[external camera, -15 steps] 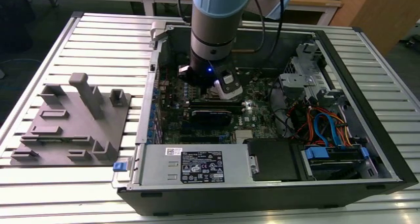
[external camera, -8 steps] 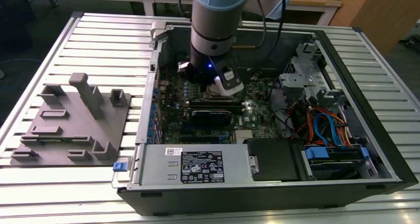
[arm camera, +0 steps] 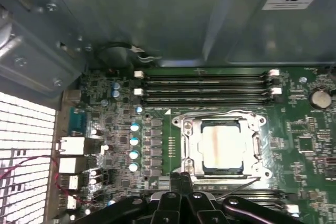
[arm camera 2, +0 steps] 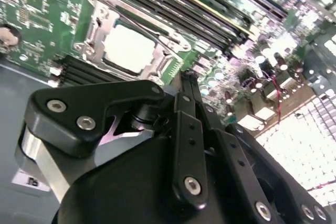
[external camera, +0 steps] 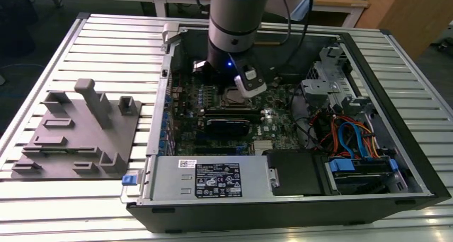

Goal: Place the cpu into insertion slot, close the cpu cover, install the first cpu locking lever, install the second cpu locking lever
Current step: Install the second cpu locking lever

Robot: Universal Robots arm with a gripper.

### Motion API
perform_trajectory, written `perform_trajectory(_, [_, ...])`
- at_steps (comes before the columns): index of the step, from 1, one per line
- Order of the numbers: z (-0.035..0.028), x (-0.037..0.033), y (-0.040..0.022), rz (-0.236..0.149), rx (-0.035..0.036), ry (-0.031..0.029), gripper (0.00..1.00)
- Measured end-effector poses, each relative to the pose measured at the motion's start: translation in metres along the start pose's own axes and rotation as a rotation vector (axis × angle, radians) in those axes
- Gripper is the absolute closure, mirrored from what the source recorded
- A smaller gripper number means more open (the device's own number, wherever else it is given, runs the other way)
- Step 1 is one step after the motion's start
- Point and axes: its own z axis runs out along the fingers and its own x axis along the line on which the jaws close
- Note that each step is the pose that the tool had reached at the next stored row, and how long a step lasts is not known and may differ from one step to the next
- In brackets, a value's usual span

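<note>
Black gripper linkages sit closest to us in both wrist views, and the gripper point(arm camera: 181, 178) has its fingers drawn together into a narrow tip with nothing between them; we read it as closed and empty. Just beyond that tip lies the insertion slot point(arm camera: 223, 145), and the cpu point(arm camera: 222, 146) already rests inside it, its pale metal top showing through the window of the cpu cover point(arm camera: 191, 148), which lies flat over the chip. In the second wrist view the cpu point(arm camera 2: 128, 48) shows in the same way, with the cpu cover point(arm camera 2: 97, 24) framing it, and a thin locking lever point(arm camera 2: 152, 36) runs slantwise across one corner of the frame, on the side near the fingertips. From the exterior view we see the gripper point(external camera: 249, 89) low inside the open computer case point(external camera: 396, 162), right over the motherboard point(external camera: 219, 120).

We judge the placing and the cover closing done, and the lever work in hand. To do it well, we would keep the closed tip on the wire itself, not on the cover or the chip, push along the lever's own swing and not straight down on the board, and mind the memory slots point(arm camera: 207, 85) beyond the socket from the fingertips.
</note>
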Motion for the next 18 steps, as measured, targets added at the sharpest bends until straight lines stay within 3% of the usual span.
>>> perform_trajectory(4, [-0.0003, -0.0122, 0.0004, 0.003, 0.0009, 0.0123, 0.89])
perform_trajectory(8, [-0.0006, -0.0215, 0.0006, 0.008, 0.0063, 0.0321, 0.89])
perform_trajectory(11, [-0.0012, -0.0255, -0.0019, 0.012, 0.0081, 0.0432, 0.89])
perform_trajectory(18, [-0.0019, -0.029, -0.0134, 0.015, 0.0084, 0.055, 0.89])
